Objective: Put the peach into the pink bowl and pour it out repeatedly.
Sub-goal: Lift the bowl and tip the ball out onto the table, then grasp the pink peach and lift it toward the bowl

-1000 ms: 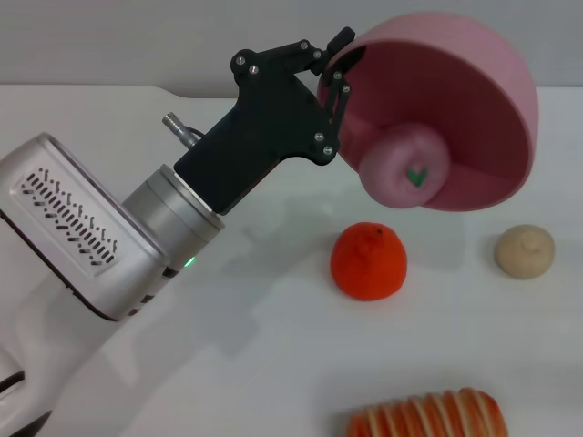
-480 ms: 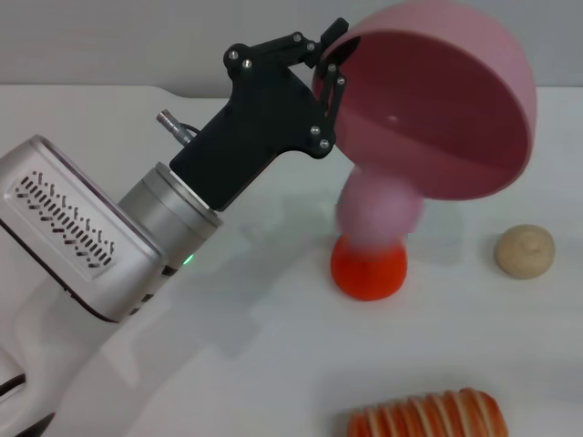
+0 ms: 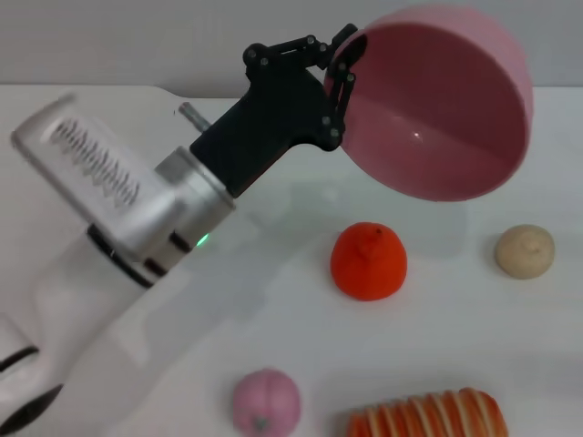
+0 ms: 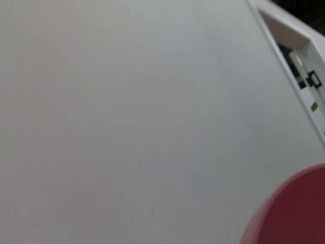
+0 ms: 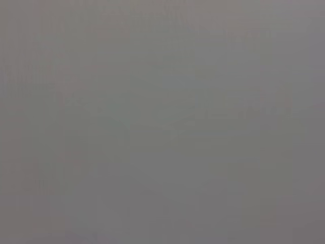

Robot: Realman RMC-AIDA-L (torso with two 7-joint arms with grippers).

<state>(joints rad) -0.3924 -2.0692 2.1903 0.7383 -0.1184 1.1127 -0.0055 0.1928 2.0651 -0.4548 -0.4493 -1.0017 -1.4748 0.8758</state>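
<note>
My left gripper [image 3: 342,68] is shut on the rim of the pink bowl [image 3: 437,100] and holds it in the air, tipped on its side with its empty inside facing me. The peach [image 3: 265,401] lies on the white table near the front edge, well below and to the left of the bowl. A curved edge of the pink bowl [image 4: 292,213] fills one corner of the left wrist view. The right gripper is out of view.
An orange-red round fruit [image 3: 368,260] sits on the table under the bowl. A beige lumpy ball [image 3: 524,251] lies to its right. A striped red and cream piece [image 3: 428,414] lies at the front edge, right of the peach.
The peach fell out of the tipped bowl, dropped past the orange-red fruit and rolled to the front of the table. The left arm turned and the bowl turned back up a little.
</note>
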